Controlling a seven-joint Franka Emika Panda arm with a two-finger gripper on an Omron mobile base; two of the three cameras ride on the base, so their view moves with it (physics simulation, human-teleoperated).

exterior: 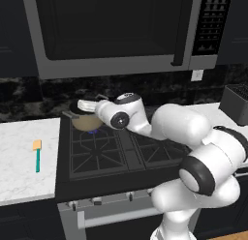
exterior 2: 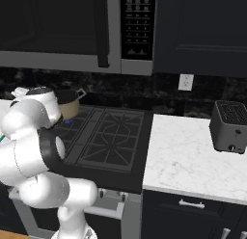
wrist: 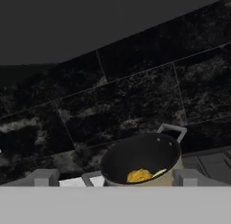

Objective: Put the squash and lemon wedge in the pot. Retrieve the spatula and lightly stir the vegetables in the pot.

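The tan pot [wrist: 149, 156] stands on the stove's back left burner, also seen as the pot [exterior: 86, 122] and the pot [exterior 2: 70, 107]. Inside it lie the golden lumpy squash [wrist: 138, 175] and, just right of it, the pale yellow lemon wedge [wrist: 159, 173]. My gripper [wrist: 117, 178] hovers just above and in front of the pot's rim, open, fingertips [wrist: 44, 177] far apart with nothing between them. From the left base the gripper [exterior: 82, 106] sits over the pot. The teal-handled spatula [exterior: 37, 155] lies on the white counter left of the stove.
A black stove [exterior: 106, 147] with grates carries a small blue flame [exterior: 93, 132] under the pot. A microwave [exterior: 116, 31] hangs overhead. A toaster [exterior 2: 230, 126] sits on the right counter [exterior 2: 193, 161]. Dark tiled backsplash [wrist: 135, 96] rises behind the pot.
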